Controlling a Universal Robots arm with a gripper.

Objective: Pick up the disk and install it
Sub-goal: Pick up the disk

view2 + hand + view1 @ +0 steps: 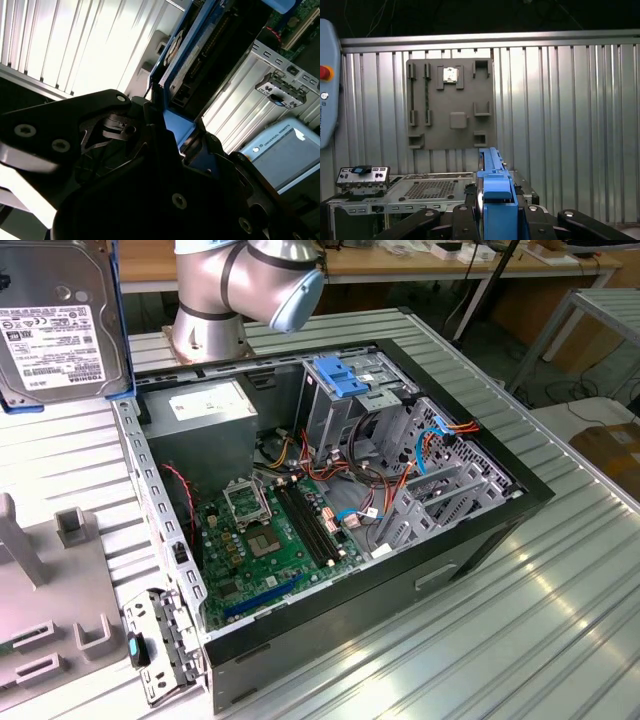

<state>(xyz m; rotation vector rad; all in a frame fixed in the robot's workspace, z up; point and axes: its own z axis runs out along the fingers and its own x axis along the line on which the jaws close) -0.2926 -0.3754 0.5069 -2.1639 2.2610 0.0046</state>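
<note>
Exterior view, from its left to its right: the disk (60, 325) is seen upright at the far left (labelled face toward the camera), the grey fixture plate (50, 580) below it, then the open computer case (450, 560) with a blue bracket (340, 375) atop its drive cage. In both wrist views the disk's blue rail is clamped between the fingers of the gripper (494, 206) (172, 127).

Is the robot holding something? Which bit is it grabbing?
Yes: the gripper is clamped on the disk, pinching one end of its blue frame.
</note>
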